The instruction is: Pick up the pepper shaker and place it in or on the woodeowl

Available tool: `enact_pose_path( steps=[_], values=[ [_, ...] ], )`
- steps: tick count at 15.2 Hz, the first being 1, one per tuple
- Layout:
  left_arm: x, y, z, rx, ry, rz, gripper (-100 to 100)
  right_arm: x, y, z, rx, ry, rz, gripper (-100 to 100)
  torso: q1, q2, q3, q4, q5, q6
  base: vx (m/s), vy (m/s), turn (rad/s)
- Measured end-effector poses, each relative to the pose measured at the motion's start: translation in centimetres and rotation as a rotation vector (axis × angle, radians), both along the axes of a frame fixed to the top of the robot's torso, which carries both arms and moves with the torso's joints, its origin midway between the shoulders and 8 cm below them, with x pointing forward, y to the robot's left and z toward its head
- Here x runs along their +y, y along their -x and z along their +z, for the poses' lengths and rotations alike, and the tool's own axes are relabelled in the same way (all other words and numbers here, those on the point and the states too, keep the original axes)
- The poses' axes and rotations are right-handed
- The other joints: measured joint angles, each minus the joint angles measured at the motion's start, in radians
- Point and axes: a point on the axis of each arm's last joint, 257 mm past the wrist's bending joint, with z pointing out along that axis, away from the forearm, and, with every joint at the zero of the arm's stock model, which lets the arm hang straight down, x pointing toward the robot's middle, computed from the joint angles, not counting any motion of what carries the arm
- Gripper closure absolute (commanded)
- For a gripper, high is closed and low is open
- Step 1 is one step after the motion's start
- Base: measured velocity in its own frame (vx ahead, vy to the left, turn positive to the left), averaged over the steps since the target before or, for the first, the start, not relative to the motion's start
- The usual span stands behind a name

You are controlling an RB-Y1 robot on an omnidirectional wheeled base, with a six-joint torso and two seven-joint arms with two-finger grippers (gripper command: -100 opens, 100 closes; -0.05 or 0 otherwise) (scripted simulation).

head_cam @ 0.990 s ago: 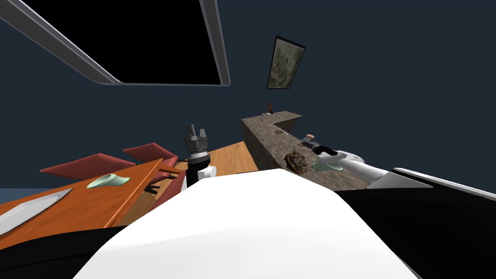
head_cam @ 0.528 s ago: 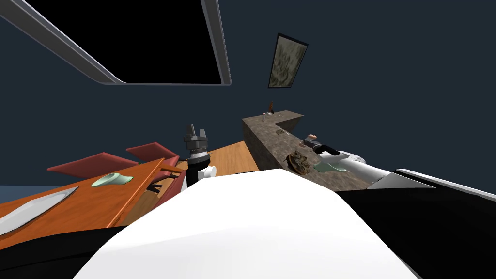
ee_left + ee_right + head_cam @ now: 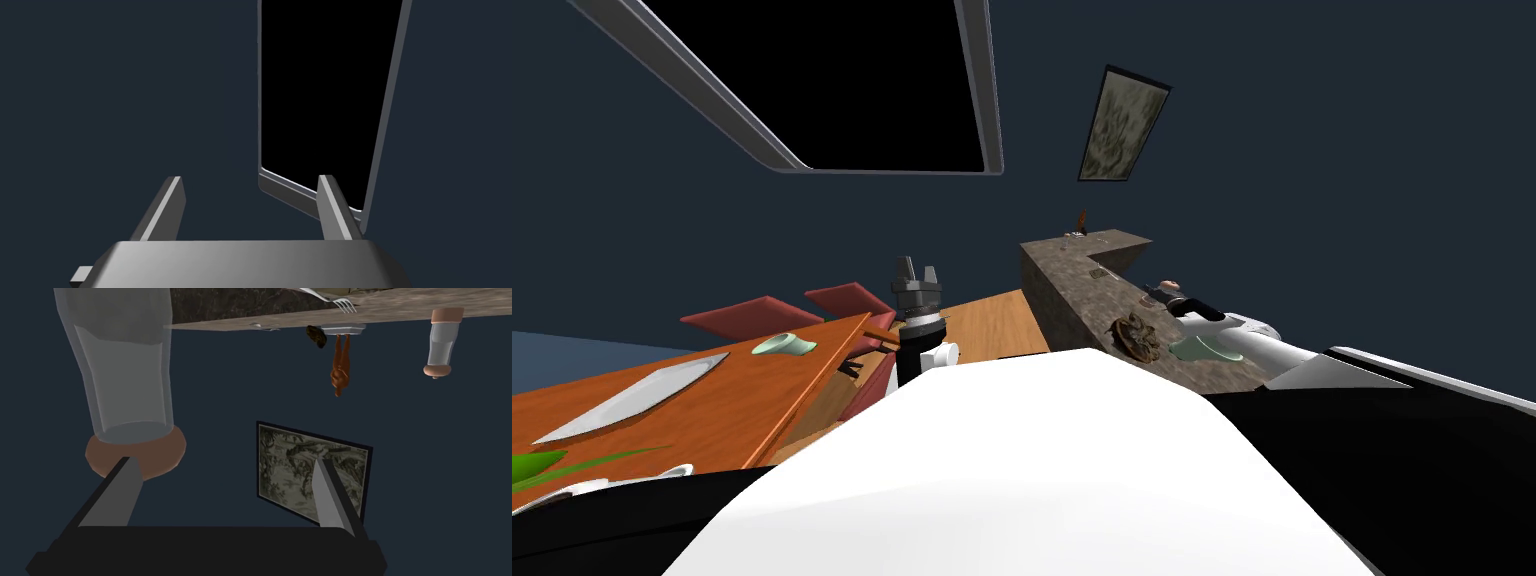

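Observation:
A clear shaker (image 3: 127, 383) with a brown cap stands on the stone counter (image 3: 1082, 275), close to my right gripper (image 3: 225, 473). It sits just outside one finger (image 3: 117, 493), its cap by that fingertip. The jaws are open with nothing between them. In the head view the shaker's cap (image 3: 1169, 285) peeps over my right gripper (image 3: 1162, 294). A second, like shaker (image 3: 442, 343) stands farther along the counter. The brown bowl (image 3: 1134, 335) rests on the counter near my right forearm. My left gripper (image 3: 916, 270) is raised in front of my chest, open and holding nothing (image 3: 250, 195).
A pale green dish (image 3: 1197, 348) lies beside the bowl. A fork (image 3: 330, 300) and a small brown figure (image 3: 340, 368) are at the counter's far end. The orange table (image 3: 712, 420) to my left carries a white plate and a pale green cup (image 3: 784, 345); red chairs (image 3: 752, 312) behind.
My right gripper has opened from shut. My head view has swung, so the table and counter sit further right in the picture. The left arm has not moved.

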Motion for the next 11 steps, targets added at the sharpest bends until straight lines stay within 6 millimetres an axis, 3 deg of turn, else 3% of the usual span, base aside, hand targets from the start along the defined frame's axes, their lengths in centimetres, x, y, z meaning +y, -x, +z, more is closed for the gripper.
enact_pose_path(
  steps=[6,9,11],
  values=[
    [0.0,0.0,0.0,0.000,0.000,0.000,0,-2.6,3.1,-0.7,0.068,0.017,-0.061,-100,-0.008,-0.002,-0.001,0.000,-0.002,0.000,-0.027,-0.131,0.123],
    [0.0,0.0,0.0,0.000,0.000,0.000,0,-2.3,3.8,-2.0,0.121,0.028,-0.048,-100,-0.012,-0.005,-0.003,-0.001,-0.003,0.000,0.020,-0.150,0.055],
    [0.0,0.0,0.0,0.000,0.000,0.000,0,-1.5,3.8,-2.7,0.144,0.031,-0.031,-100,-0.008,-0.005,-0.003,-0.001,-0.002,0.000,0.003,-0.052,-0.018]
  ],
)
